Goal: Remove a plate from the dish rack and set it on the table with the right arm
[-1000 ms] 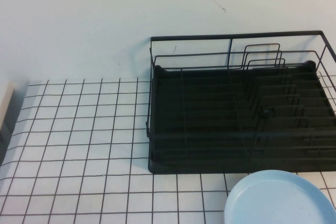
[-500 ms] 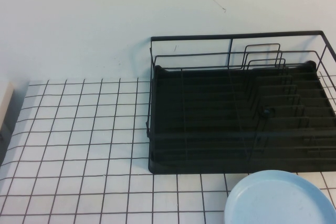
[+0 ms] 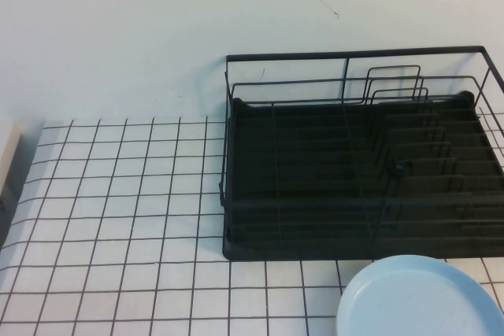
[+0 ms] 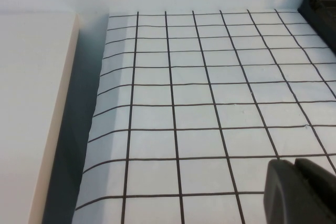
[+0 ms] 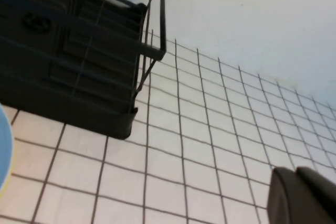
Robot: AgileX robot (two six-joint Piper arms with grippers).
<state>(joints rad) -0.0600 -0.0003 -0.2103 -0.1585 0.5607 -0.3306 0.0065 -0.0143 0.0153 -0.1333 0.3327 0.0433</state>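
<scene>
Apparently nothing has shifted over the last second: the high view reads the same across all three pictures, so this looks like a pause, or the close of the job, rather than a step in motion.

Plate (image 3: 421, 298): light blue, lying flat on the table (image 3: 118, 218), just in front of the dish rack (image 3: 354, 186) near its front right corner, partly cut off by the lower edge of the high view. A thin slice of it (image 5: 4, 145) also shows at the edge of the right wrist view. No fingers on it in any view.

Dish rack: black wire, black tray base, upright dividers at the right end. No plates in the part that shows.

Right gripper (image 5: 304, 195): only dark fingertips show in the corner of its own wrist view, above bare grid squares beside the rack's corner. Clenched on nothing, jaws together, well clear of the plate.

Left gripper (image 4: 302, 190): dark fingertips pressed together in its wrist view, empty, hanging over the open left part of the table beside a pale board (image 4: 31, 119) at the table's edge. Seems parked.

Judgement: with the plate out of the rack, flat on the table and let go, the task looks done or nearly so. What remains, if anything, is for the right arm to pull back.
</scene>
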